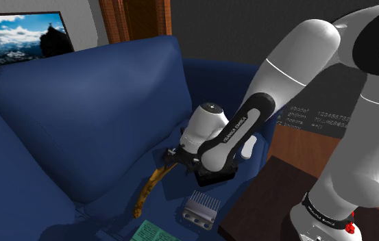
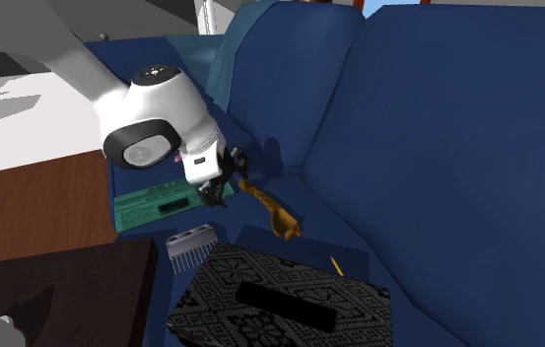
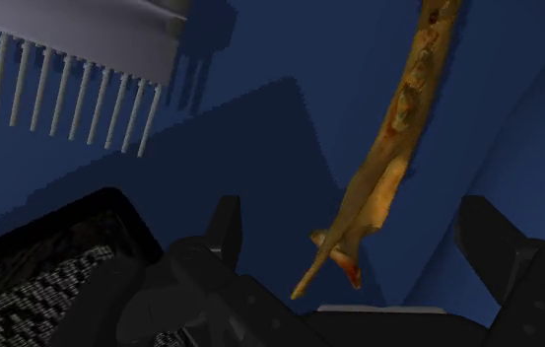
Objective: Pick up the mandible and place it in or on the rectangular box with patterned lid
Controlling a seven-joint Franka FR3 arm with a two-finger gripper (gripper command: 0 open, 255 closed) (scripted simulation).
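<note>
The mandible [image 1: 149, 186] is a long, yellow-brown curved bone lying on the blue sofa seat [image 1: 105, 123]. My gripper [image 3: 354, 222] is open over its near end, and the bone's tip [image 3: 334, 258] sits in the gap between the two fingers without touching either. The bone [image 2: 272, 212] stretches away from the gripper [image 2: 216, 192] along the seat. The rectangular box with a black-and-white patterned lid [image 2: 280, 301] stands on the seat close by, and its corner [image 3: 43, 276] shows beside my left finger [image 3: 226, 225].
A grey comb-like object [image 2: 193, 244] with many teeth lies between the box and a flat green booklet [image 2: 157, 205]. A small orange stick [image 2: 337, 264] lies beyond the box. A dark wooden table [image 1: 270, 198] borders the sofa near the stand.
</note>
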